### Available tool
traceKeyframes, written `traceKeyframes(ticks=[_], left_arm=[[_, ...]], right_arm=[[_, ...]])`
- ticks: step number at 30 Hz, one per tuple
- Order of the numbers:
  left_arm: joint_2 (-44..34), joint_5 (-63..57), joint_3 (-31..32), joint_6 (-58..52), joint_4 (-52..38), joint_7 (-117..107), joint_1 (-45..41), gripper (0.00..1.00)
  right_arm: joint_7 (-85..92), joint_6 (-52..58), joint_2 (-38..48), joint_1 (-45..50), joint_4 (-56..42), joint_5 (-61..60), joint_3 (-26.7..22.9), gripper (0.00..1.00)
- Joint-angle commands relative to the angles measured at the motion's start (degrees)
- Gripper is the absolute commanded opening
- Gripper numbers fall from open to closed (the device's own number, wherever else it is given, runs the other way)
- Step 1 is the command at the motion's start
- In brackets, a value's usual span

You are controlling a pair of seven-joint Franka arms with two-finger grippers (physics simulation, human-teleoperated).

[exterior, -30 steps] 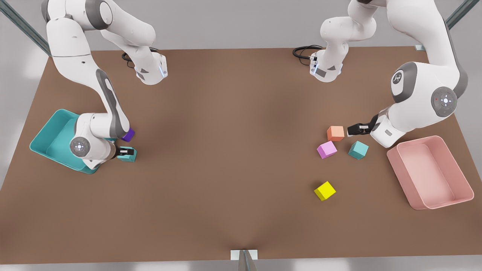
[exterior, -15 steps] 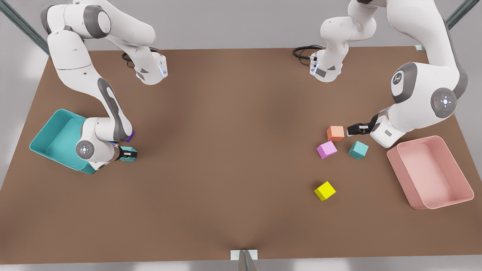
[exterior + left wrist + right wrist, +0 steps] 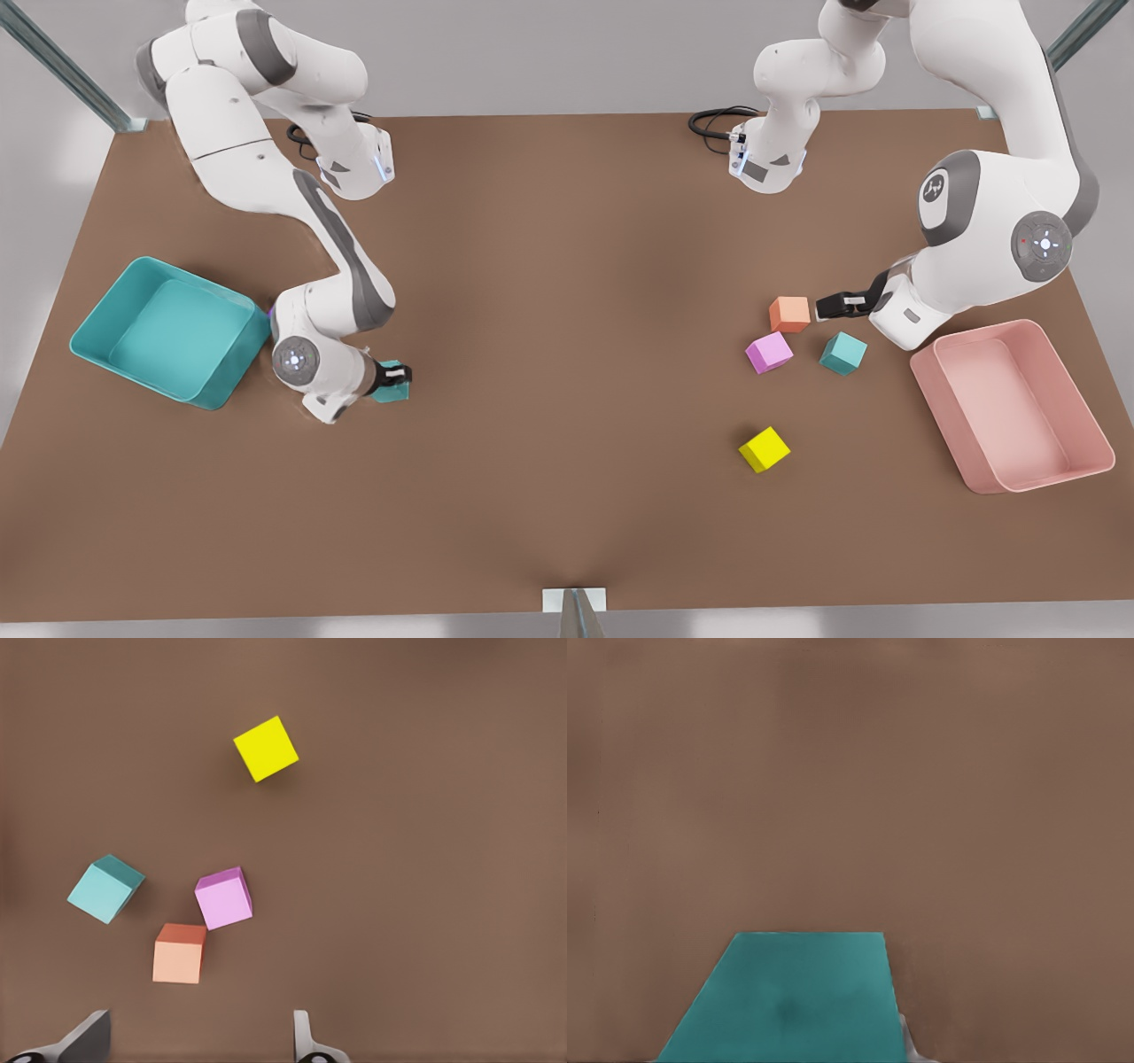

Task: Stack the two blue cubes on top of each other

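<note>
Six cubes (image 3: 768,448), two trays (image 3: 1013,407), two arms (image 3: 992,221)

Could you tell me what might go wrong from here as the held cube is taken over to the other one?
1. The target blue cube sits close to the pink cube and orange cube, so a lowering end effector might nudge them.
2. The left end effector waits open beside that cluster, so the arms may get in each other's way.
3. The right end effector grips the carried blue cube; an off-centre release could topple the stack.
</note>
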State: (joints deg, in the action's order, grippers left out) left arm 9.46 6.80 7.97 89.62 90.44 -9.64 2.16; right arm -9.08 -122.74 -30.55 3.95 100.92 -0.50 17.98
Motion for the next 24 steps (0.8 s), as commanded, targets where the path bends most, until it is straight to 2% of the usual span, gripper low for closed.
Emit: traceKeyframes(ticks=[1, 4, 6, 9, 10, 11, 14, 16, 17, 19, 21, 23, 24], left_arm=[[-0.1, 0.0, 0.0, -0.6, -0.1, -0.2, 0.1, 1.00], [0.6, -0.2, 0.0, -0.3, -0.1, 0.8, 1.6, 1.00], [2.1, -0.3, 0.0, -0.3, -0.1, 12.4, 6.1, 1.00], [7.0, -2.2, 0.0, 0.7, -0.2, 16.7, 9.3, 1.00], [7.5, -4.3, -1.1, 4.8, 1.3, 23.6, 8.7, 1.00], [7.1, -4.2, -5.9, 10.5, 6.4, 32.0, 6.0, 1.00], [6.7, -4.6, -7.0, 25.9, 18.3, 50.0, 5.4, 1.00], [6.6, -5.3, -7.1, 27.1, 20.7, 58.9, 5.5, 1.00], [6.7, -9.7, -7.1, 30.5, 22.1, 61.5, 5.5, 1.00], [6.8, -9.7, -7.1, 31.2, 23.3, 62.0, 5.6, 1.00], [7.0, -9.6, -7.1, 31.2, 23.6, 61.9, 5.6, 1.00], [7.2, -9.6, -7.1, 32.5, 26.1, 61.5, 5.6, 1.00], [7.3, -9.6, -7.1, 34.3, 27.3, 61.4, 5.6, 1.00]], right_arm=[[-40.2, 3.6, -4.1, 9.5, -7.0, -2.5, 0.5, 0.56], [-57.6, 1.4, -13.0, 21.5, -18.6, -0.4, -0.4, 0.56], [-63.7, -1.6, -17.0, 24.5, -21.1, 2.8, -0.4, 0.56], [-65.9, -4.0, -19.6, 26.7, -22.8, 3.7, -1.3, 0.56], [-65.8, -4.4, -19.8, 27.6, -23.0, 3.7, -2.2, 0.62], [-65.8, -4.4, -20.3, 27.7, -23.2, 3.7, -2.2, 1.00], [-65.7, -4.2, -20.2, 27.6, -23.5, 3.8, -2.4, 1.00], [-65.6, -3.4, -19.4, 26.9, -24.5, 3.6, -2.3, 1.00], [-65.0, -1.6, -17.3, 24.9, -24.4, 3.5, -1.8, 1.00], [-60.8, 7.5, -10.4, 21.4, -23.8, 2.6, -0.8, 1.00], [-48.1, 19.9, -6.0, 8.5, -24.2, 2.3, 5.7, 1.00], [-32.8, 26.9, -5.3, -1.3, -24.1, 3.0, 6.1, 1.00], [-26.8, 28.3, -5.8, -5.0, -23.8, 7.3, 5.8, 1.00]])
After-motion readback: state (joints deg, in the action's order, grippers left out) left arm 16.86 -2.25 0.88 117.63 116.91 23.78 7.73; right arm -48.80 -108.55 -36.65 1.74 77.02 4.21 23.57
